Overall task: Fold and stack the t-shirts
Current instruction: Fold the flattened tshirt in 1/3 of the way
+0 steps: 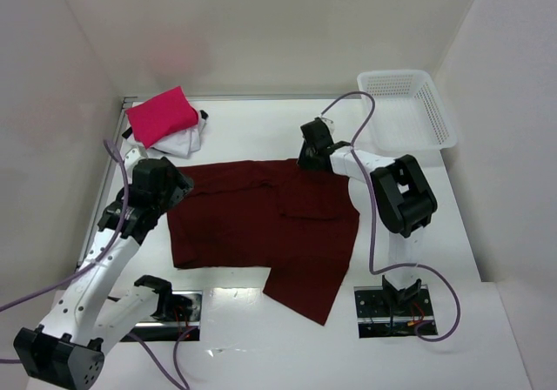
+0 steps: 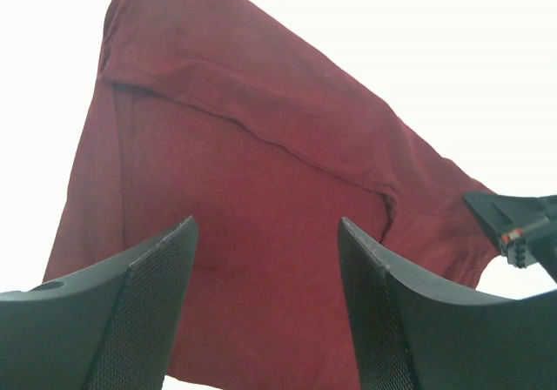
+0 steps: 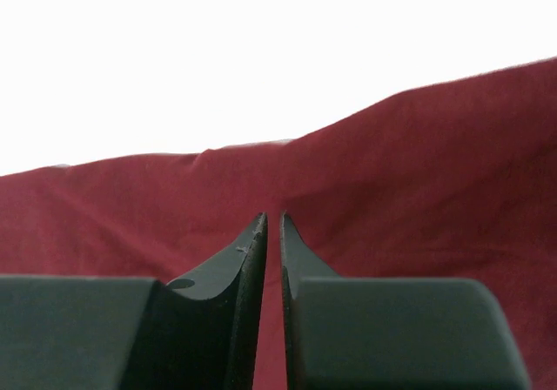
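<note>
The white surface [image 1: 261, 129] carries a maroon shirt [image 1: 261, 225] spread flat in the middle, one sleeve pointing toward the arms. A mesh basket [image 1: 396, 77] sits at the far right corner. At the far left, a folded pink shirt [image 1: 161, 116] lies on a white shirt [image 1: 187, 142]. The left hand [image 2: 265, 225] is wide open over the maroon shirt's left edge, gripping nothing. The right hand [image 3: 271, 220] is nearly closed at its far edge; whether it pinches cloth is unclear.
</note>
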Available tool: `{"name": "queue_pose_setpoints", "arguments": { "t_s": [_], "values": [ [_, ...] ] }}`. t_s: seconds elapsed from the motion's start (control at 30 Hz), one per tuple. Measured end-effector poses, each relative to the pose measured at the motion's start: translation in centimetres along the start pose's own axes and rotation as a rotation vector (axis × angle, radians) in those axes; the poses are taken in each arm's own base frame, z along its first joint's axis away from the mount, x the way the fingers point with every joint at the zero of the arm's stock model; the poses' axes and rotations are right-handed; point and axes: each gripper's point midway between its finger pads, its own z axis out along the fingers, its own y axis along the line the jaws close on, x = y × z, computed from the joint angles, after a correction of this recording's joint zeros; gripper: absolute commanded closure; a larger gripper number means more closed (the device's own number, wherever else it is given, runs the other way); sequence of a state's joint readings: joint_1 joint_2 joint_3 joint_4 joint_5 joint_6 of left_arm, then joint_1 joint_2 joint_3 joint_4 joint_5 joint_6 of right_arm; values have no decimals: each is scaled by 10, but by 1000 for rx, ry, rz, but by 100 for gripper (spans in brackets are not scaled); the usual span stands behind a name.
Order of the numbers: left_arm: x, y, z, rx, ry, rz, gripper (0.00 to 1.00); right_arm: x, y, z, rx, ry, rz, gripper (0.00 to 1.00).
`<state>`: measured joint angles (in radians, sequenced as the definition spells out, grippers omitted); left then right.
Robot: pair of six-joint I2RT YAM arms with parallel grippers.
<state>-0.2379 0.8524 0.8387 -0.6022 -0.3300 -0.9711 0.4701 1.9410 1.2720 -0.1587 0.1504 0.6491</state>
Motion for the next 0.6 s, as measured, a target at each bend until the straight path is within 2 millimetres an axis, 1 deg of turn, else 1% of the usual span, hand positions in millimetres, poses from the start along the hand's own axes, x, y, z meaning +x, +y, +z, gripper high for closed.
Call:
{"name": "queue_pose_setpoints", "arguments": {
  "t_s": [0.1,0.2,0.3,0.37,0.47,0.5,0.53,0.6],
  "values": [
    [-1,-3,-4,23,-1,3,24,0,-5,7,20,12,-18,88],
    [-4,-5,-11,52,-13,0,22,2,-14,14,46,31,-35,89],
    [-8,-6,-20,85,-39,-4,22,7,-24,17,75,53,-47,90],
    [-11,-7,-24,98,-52,-6,22,8,-27,17,83,61,-54,92],
    [-11,-7,-22,90,-47,3,20,7,-29,19,91,67,-64,94],
    [-11,-8,-20,82,-41,11,19,6,-29,20,93,68,-66,95],
    [-11,-10,-18,75,-35,22,19,5,-29,21,93,68,-66,98],
    [-9,-11,-12,61,-19,36,18,3,-31,22,91,72,-63,100]
  ]
}}
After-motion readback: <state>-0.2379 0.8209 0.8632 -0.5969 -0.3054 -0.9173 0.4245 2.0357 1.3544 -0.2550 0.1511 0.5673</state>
